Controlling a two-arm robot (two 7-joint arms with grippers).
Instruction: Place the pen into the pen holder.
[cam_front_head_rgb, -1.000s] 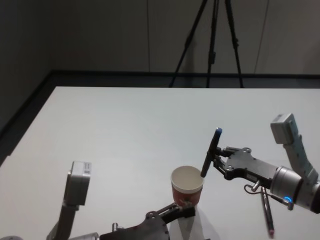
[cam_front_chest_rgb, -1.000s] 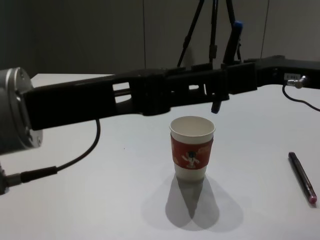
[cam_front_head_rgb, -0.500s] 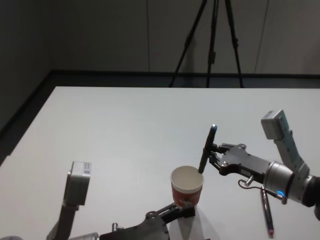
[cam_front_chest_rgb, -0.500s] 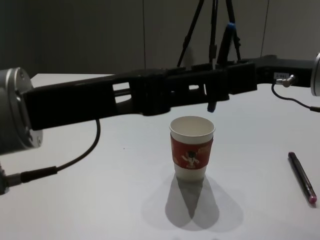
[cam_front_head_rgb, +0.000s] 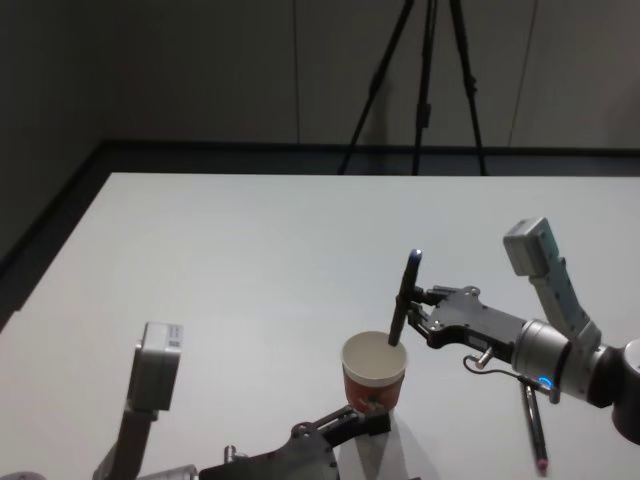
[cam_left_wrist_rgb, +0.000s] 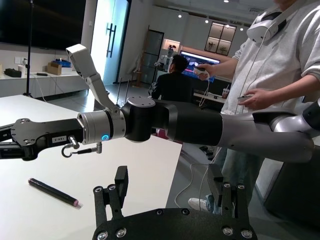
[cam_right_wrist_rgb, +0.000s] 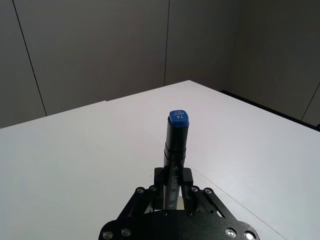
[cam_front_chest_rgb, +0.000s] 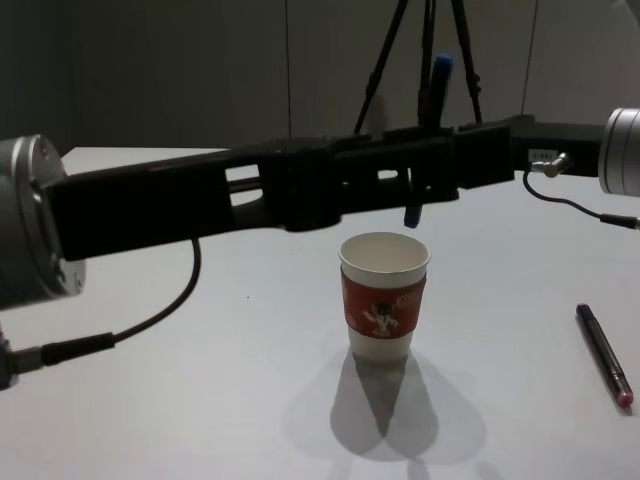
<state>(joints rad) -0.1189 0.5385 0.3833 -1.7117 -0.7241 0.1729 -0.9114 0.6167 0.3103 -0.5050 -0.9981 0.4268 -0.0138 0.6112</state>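
Closest in, the left claw (cam_left_wrist_rgb: 168, 176) is parked low at the near edge of the white table (cam_front_head_rgb: 220, 260), just this side of the cup, fingers spread wide with nothing between them. Right behind it the cup (cam_front_chest_rgb: 384, 300) is stood upright: white paper, red sleeve, a small white-and-dark figure printed on the front, no lettering that can be made out. Above it the pen (cam_right_wrist_rgb: 175, 145) is held nearly upright, pinched around its barrel by the right claw (cam_front_head_rgb: 410, 320), which is reached in from the right. "74" can be read on the blue cap end; the smaller print under it can't be made out. The lower tip is hung over the cup's mouth, above the rim, not inside. Compared with a second ago, claw and pen have been shifted left, from the rim's right edge to over the opening. A second pen (cam_front_chest_rgb: 603, 352) with a pinkish end is left lying flat off to the right, well apart from the cup, unmoved. A tripod (cam_front_head_rgb: 420, 90) is stood beyond the far edge.
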